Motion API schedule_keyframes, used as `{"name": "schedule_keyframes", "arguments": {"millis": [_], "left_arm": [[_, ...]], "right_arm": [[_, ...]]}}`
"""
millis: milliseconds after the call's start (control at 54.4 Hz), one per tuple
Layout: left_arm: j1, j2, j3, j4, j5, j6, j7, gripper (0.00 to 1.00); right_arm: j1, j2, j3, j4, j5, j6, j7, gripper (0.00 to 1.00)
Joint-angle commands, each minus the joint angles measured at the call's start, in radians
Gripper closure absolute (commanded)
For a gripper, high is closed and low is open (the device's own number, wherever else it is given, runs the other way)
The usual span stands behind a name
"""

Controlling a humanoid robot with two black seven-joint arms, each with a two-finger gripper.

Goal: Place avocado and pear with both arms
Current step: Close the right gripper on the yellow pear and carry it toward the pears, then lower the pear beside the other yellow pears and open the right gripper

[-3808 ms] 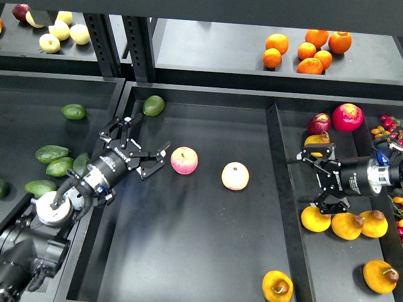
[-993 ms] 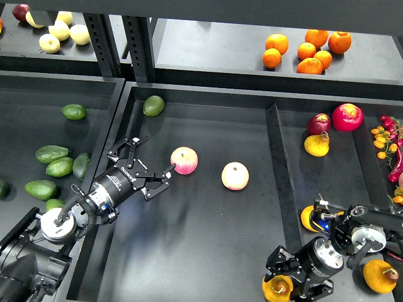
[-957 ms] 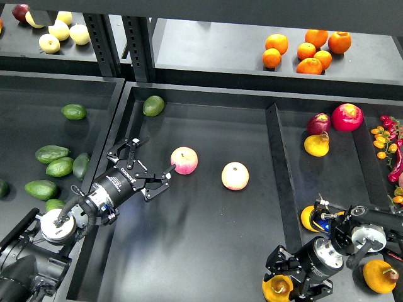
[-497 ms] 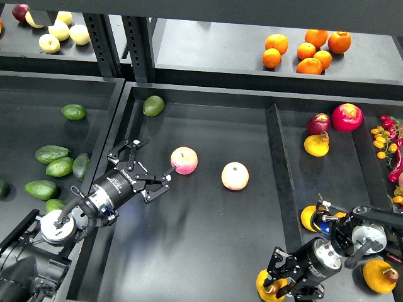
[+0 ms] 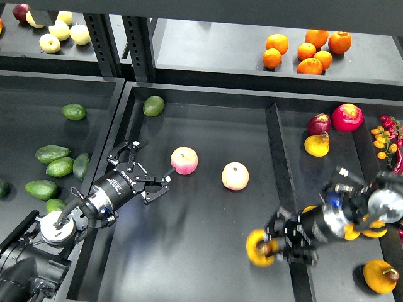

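R hand (image 5: 277, 242) clamped on pear (image 5: 259, 248), low in mid bin, blurred. L hand (image 5: 143, 174) fingers apart, empty. Avocado (image 5: 153, 105) at bin's far-left corner: smooth, prob slippery, grip across middle.

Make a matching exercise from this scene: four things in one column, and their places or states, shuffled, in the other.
Things
1. avocado
2. pear
3. oranges
4. left end effector

Places or states
A. on the upper shelf, top right
B. held in the right end effector
C. open, beside a pink apple
D. lying at the far left corner of the middle tray

Pairs: 1-D, 2-B, 3-A, 4-C
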Motion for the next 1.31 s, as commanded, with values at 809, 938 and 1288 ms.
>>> {"name": "schedule_keyframes", "arguments": {"millis": [809, 938, 1288], "left_arm": [[0.005, 0.000, 0.020, 0.007, 0.002, 0.000, 0.000, 0.01], [0.008, 0.000, 0.020, 0.007, 0.002, 0.000, 0.000, 0.01], [0.009, 0.000, 0.020, 0.007, 0.006, 0.000, 0.000, 0.01]], "right_arm": [[-0.241, -0.205, 0.072, -0.197, -0.043, 0.000, 0.000, 0.93], [-0.273, -0.171, 0.086, -0.232, -0.064, 0.000, 0.000, 0.93], [-0.313, -0.122, 0.114, -0.265, -0.071, 0.000, 0.000, 0.90]]}}
